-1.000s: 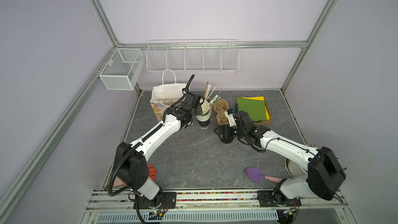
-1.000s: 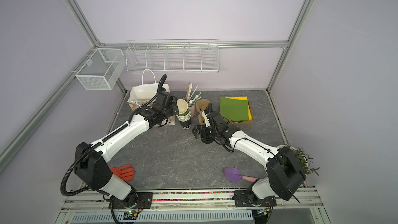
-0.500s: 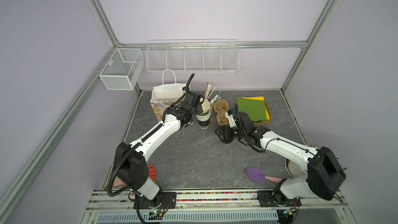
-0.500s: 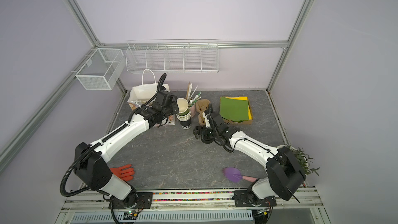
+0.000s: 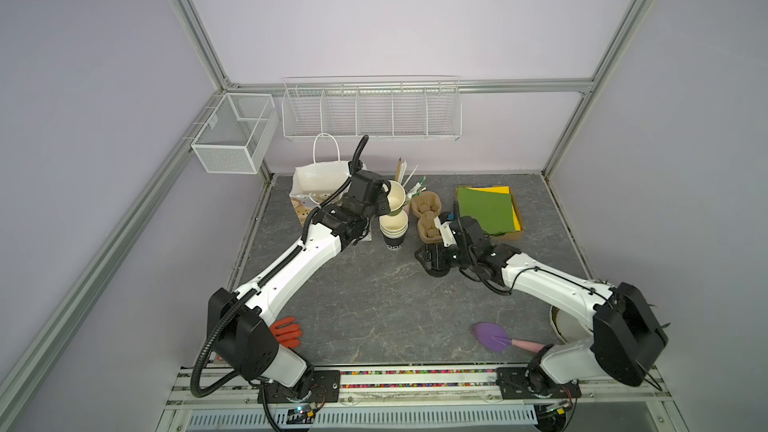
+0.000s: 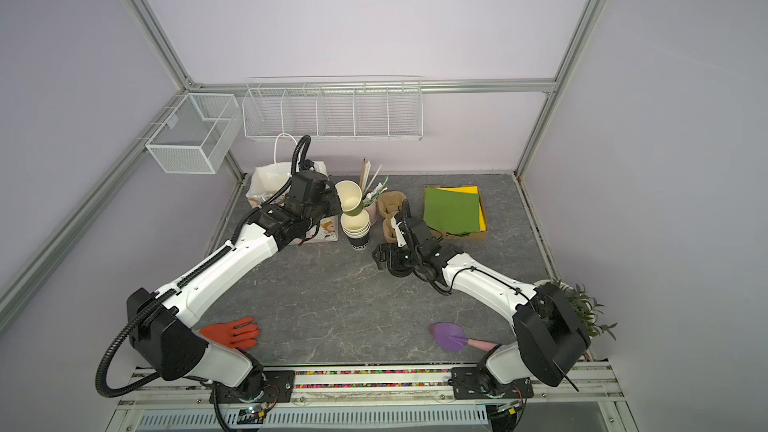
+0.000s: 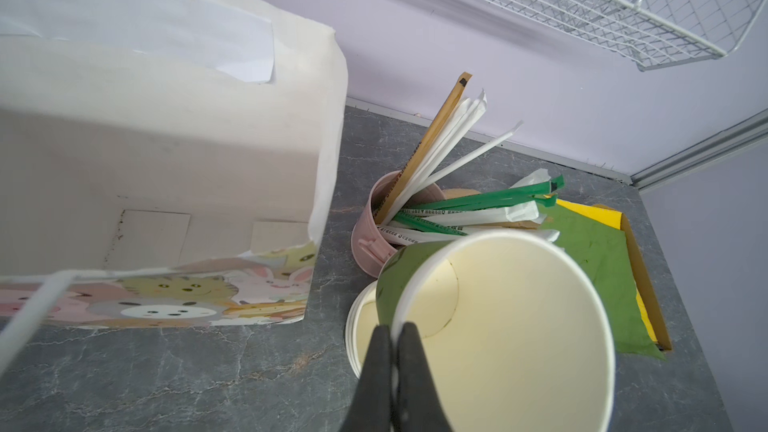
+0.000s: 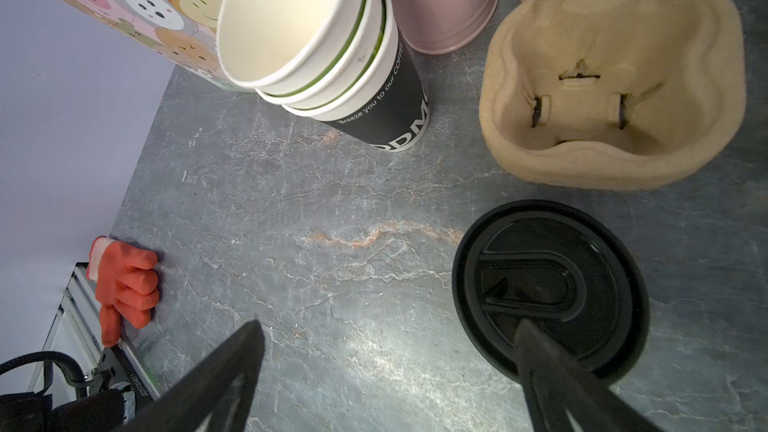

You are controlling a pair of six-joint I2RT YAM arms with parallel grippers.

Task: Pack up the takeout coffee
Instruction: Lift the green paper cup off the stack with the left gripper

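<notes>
Left jaws pinch green cup [image 7: 490, 326] rim, tilting it above cup stack [image 5: 394, 231], likely to separate it. Right jaws spread over lid [image 8: 548, 268] near stack, readying grab.

Grey stone-patterned table [image 5: 374, 305]: paper bag [image 5: 316, 184], cup stack [image 5: 394, 231], pink straw cup [image 7: 370, 234], pulp carrier [image 5: 428, 218] and box of green paper [image 5: 486, 209] along the back, black lid [image 8: 548, 288] mid-table, orange glove [image 6: 232, 332] and purple trowel [image 5: 492, 336] near the front

The cup [image 7: 519, 326] was matt paper with a smooth cream lining. The lid [image 8: 548, 288] was glossy black plastic. The carrier [image 8: 615, 89] looked like rough moulded pulp, the table [image 8: 332, 222] matt and stone-veined, the rack [image 5: 370, 110] white-coated wire.
</notes>
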